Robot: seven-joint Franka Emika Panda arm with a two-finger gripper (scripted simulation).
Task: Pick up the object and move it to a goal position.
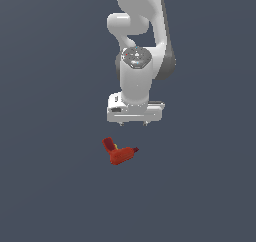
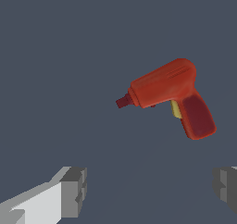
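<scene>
One drill (image 2: 169, 96) lies free ahead of my gripper (image 2: 150, 190) | fingers (image 2: 74, 190) spread wide, empty | step: approach | next: centre over drill body, descend, close.

Flat even simulator light, dim slate background, no clear shadows, slightly soft low-resolution renders, no glare

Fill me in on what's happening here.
A single white Franka arm in a simulation is set to pick up a small red toy drill and carry it to a goal spot. Right now the hand hangs above the drill, not touching it. In the wrist view its two fingers stand wide apart with nothing between them, and the drill lies on the dark floor away from them. No grasp has been made yet.
</scene>
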